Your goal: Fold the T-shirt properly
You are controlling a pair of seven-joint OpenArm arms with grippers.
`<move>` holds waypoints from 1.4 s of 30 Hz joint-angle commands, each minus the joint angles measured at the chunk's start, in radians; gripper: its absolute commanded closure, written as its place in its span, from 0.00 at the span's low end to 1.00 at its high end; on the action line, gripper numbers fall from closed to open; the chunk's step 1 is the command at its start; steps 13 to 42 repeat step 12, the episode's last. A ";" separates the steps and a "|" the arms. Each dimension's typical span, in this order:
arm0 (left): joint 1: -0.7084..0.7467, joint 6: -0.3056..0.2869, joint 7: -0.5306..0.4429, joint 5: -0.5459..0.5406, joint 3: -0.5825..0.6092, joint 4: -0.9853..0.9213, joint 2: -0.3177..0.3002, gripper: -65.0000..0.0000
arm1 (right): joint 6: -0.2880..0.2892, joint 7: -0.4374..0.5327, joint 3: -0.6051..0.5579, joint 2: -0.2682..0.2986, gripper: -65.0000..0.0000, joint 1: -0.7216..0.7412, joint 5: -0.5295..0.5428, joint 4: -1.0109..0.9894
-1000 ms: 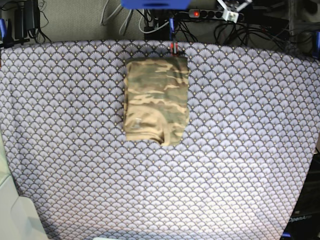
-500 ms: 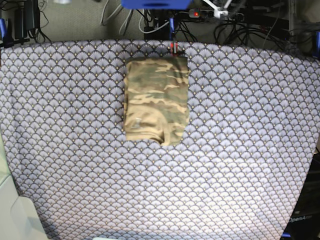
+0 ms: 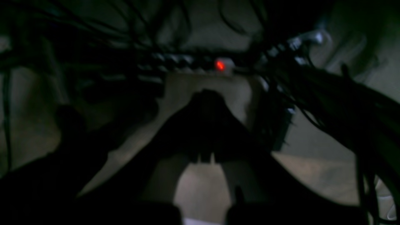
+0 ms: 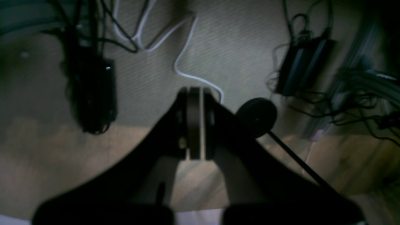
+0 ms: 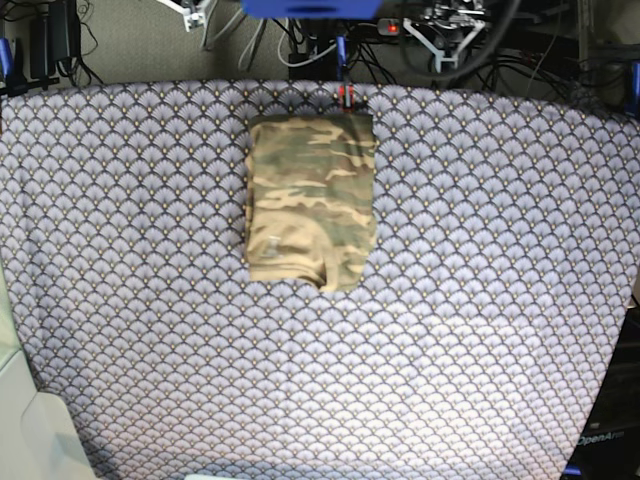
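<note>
Table cloth (image 5: 480, 300) purple-grey, fan-scale pattern, fills most of base view. Beyond far edge: beige ribbed floor (image 4: 237, 40), tangle of dark cables (image 5: 470, 62), white cable (image 4: 184, 67) snaking across floor. Power strip (image 3: 187, 62) with lit red switch (image 3: 220, 65). Black box-shaped unit (image 4: 300, 67) lying on floor. Blue bar (image 5: 310, 7) at top centre. Left wrist view dim, blurred.

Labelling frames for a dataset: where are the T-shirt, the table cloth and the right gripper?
T-shirt (image 5: 312, 200), base view, middle of folded stack.
Table cloth (image 5: 480, 300), base view, bare patterned area.
Right gripper (image 4: 195, 123), right wrist view, closed fingertips.
</note>
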 commanded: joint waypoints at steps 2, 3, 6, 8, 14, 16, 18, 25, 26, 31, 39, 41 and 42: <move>-0.022 0.056 0.017 -0.003 -0.002 0.004 -0.009 1.00 | -0.087 0.017 0.002 0.013 1.00 -0.002 0.006 0.004; -0.030 0.062 0.019 -0.003 -0.002 0.004 -0.009 1.00 | -0.104 0.018 0.002 0.013 1.00 -0.002 0.006 0.004; -0.038 0.065 0.017 -0.003 -0.001 0.004 -0.012 1.00 | -0.105 0.018 0.002 0.013 1.00 -0.005 0.006 0.002; -0.041 0.065 0.016 -0.003 -0.001 0.004 -0.015 1.00 | -0.105 0.018 0.002 0.015 1.00 -0.008 0.006 0.002; -0.041 0.065 0.016 -0.003 -0.001 0.004 -0.017 1.00 | -0.104 0.020 0.002 0.015 1.00 -0.010 0.006 0.002; -0.041 0.065 0.016 -0.003 -0.001 0.004 -0.017 1.00 | -0.104 0.020 0.002 0.015 1.00 -0.010 0.006 0.002; -0.041 0.065 0.016 -0.003 -0.001 0.004 -0.017 1.00 | -0.104 0.020 0.002 0.015 1.00 -0.010 0.006 0.002; -0.041 0.065 0.016 -0.003 -0.001 0.004 -0.017 1.00 | -0.104 0.020 0.002 0.015 1.00 -0.010 0.006 0.002; -0.041 0.065 0.016 -0.003 -0.001 0.004 -0.017 1.00 | -0.104 0.020 0.002 0.015 1.00 -0.010 0.006 0.002; -0.041 0.065 0.016 -0.003 -0.001 0.004 -0.017 1.00 | -0.104 0.020 0.002 0.015 1.00 -0.010 0.006 0.002; -0.041 0.065 0.016 -0.003 -0.001 0.004 -0.017 1.00 | -0.104 0.020 0.002 0.015 1.00 -0.010 0.006 0.002; -0.041 0.065 0.016 -0.003 -0.001 0.004 -0.017 1.00 | -0.104 0.020 0.002 0.015 1.00 -0.010 0.006 0.002; -0.041 0.065 0.016 -0.003 -0.001 0.004 -0.017 1.00 | -0.104 0.020 0.002 0.015 1.00 -0.010 0.006 0.002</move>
